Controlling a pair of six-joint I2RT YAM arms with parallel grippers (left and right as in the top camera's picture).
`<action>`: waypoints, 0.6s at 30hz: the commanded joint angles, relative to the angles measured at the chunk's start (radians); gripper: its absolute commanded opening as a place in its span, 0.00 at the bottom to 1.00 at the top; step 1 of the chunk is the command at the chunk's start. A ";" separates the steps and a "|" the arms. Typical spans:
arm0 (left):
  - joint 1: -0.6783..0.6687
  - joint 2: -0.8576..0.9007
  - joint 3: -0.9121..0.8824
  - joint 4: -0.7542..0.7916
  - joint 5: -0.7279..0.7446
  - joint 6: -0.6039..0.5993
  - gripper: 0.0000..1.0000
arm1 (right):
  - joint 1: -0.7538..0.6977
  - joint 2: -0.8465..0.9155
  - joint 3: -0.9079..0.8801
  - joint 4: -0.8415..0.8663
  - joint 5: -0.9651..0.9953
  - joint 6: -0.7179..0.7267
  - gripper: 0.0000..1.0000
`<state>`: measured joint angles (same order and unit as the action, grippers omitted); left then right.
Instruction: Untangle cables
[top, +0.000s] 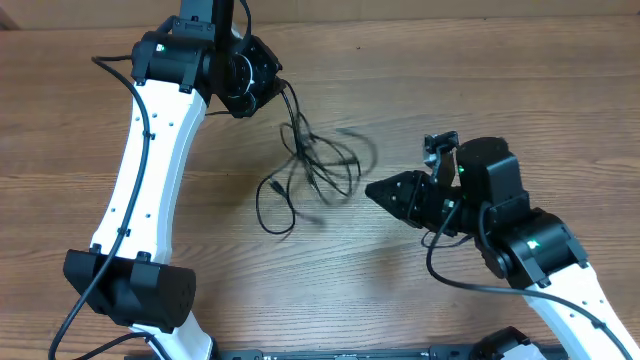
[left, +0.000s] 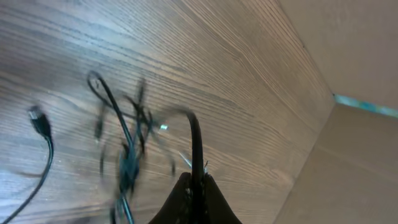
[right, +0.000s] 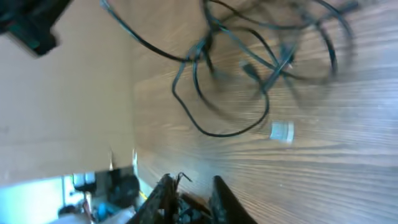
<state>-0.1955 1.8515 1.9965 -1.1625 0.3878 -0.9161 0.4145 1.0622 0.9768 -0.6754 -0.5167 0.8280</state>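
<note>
The cables hang loosely tangled over mid-table, with one strand running up into the left gripper, which is clenched on it, probably to draw the knot apart. The right gripper moves just beside the bundle, fingers slightly parted and empty

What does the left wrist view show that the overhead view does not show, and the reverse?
Only the left wrist view: the left claw shut on one cord of the cables, seen close, and a beige wall beyond the table. Only the overhead view: both arms whole, with the right claw pointing at the tangle, apart from it. Both: the tangled black cables above the wooden table.
</note>
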 joint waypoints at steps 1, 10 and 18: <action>0.005 -0.023 0.023 0.005 0.098 0.255 0.04 | 0.006 0.037 -0.002 0.031 0.106 0.065 0.31; 0.005 -0.023 0.023 -0.021 0.539 0.897 0.04 | 0.006 0.139 -0.002 0.098 0.095 0.054 0.52; 0.003 -0.023 0.023 -0.037 0.676 1.069 0.04 | 0.006 0.190 -0.002 0.160 0.027 0.059 0.51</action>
<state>-0.1947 1.8515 1.9965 -1.2011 0.9287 0.0113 0.4152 1.2434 0.9752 -0.5415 -0.4568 0.8837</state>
